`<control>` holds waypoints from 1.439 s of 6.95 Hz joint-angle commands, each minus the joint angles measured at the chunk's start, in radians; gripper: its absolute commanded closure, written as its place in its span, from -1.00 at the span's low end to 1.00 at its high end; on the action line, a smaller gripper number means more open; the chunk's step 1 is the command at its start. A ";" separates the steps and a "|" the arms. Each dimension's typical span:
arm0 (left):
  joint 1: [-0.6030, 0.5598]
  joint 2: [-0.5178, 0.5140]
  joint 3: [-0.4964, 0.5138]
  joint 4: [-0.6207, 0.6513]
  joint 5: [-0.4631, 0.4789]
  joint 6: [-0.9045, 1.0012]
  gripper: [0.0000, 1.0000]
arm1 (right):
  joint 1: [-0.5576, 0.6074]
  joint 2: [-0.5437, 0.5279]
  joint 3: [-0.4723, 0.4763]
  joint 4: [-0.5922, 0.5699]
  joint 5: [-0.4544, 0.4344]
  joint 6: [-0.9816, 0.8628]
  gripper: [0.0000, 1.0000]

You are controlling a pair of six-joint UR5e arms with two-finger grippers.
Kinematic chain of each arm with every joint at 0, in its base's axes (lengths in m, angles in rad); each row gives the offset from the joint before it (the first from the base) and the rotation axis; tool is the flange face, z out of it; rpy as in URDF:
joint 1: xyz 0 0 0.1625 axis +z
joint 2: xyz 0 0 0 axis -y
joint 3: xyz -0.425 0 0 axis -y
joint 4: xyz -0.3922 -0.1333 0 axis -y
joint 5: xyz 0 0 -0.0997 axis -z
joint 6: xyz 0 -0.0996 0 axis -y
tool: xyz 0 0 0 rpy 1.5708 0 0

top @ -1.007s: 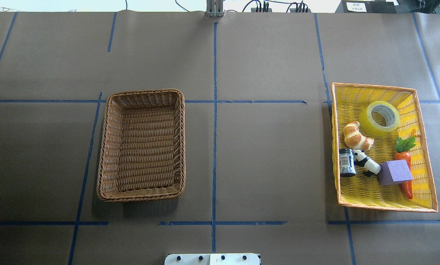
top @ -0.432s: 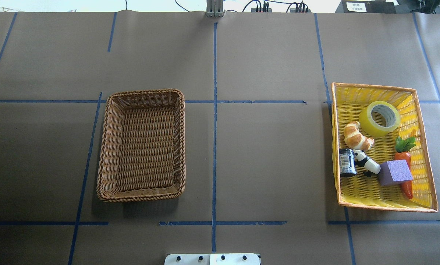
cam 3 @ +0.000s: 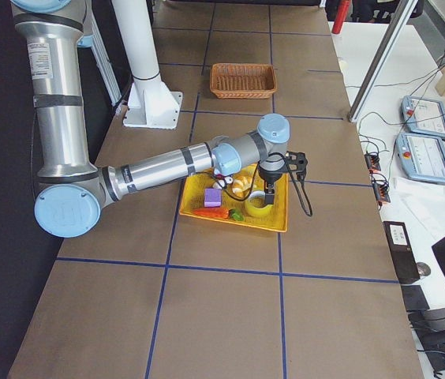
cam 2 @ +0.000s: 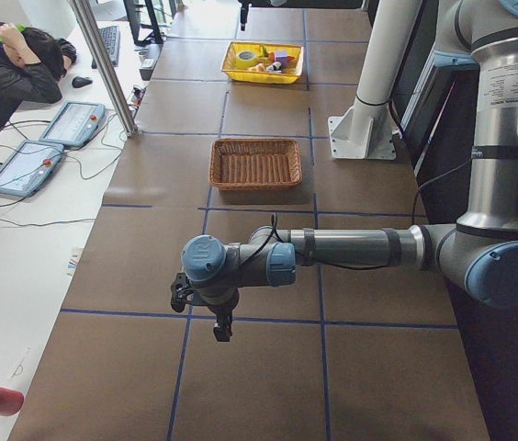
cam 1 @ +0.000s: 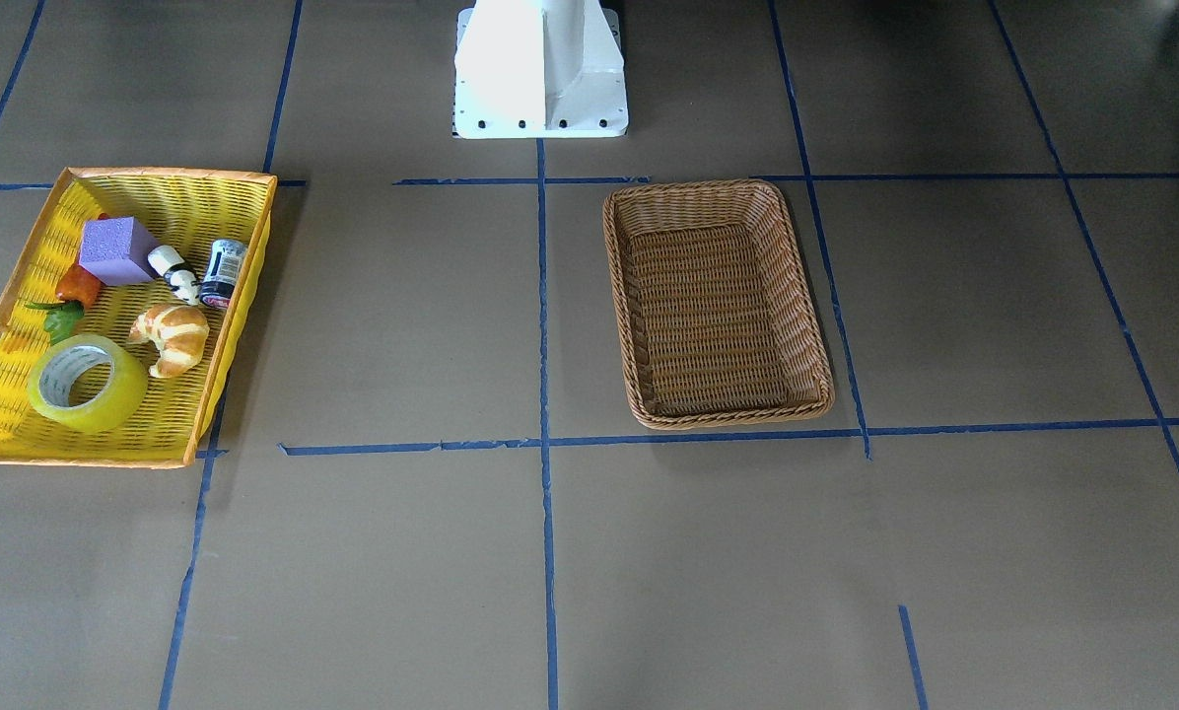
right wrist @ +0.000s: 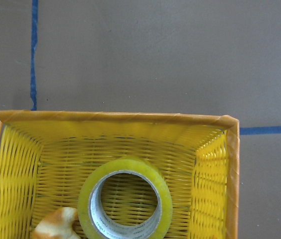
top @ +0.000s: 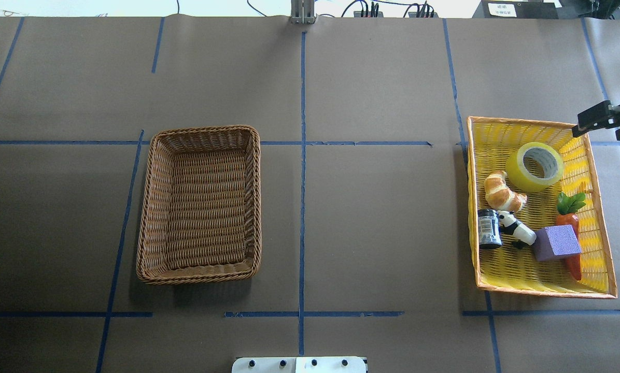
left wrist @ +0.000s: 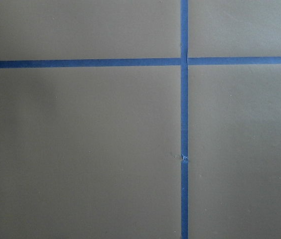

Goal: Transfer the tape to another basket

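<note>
My left gripper (cam 2: 221,329) shows only in the view from the table's left end. That arm lies stretched out low and level, far off to my left, wrist turned down over the table (top: 372,217). My left wrist camera sees only brown paper and two crossing blue lines. Whether those fingers are spread or pressed together, I cannot tell.

The wicker basket (top: 206,129) sits left of centre with nothing in it. On my right, the yellow basket (top: 522,122) holds a purple block (top: 556,242) and a carrot (top: 569,223) at its near end, with a panda (top: 517,229) and a dark jar (top: 489,228) beside them. A croissant (top: 503,191) lies further out. The tape (top: 535,167) lies on its side at the far end, core facing up, just beside the croissant.

The right-end view shows what the overhead view crops. My right arm reaches out, elbow low, with the right gripper (cam 3: 273,189) pointing down above the basket's far end. My right wrist camera looks down into the core. No finger shows there, so I cannot tell their spread.
</note>
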 commanded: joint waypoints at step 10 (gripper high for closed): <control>0.000 0.001 -0.009 -0.002 -0.002 -0.002 -1.00 | -0.170 0.054 -0.293 0.253 -0.080 0.124 -0.85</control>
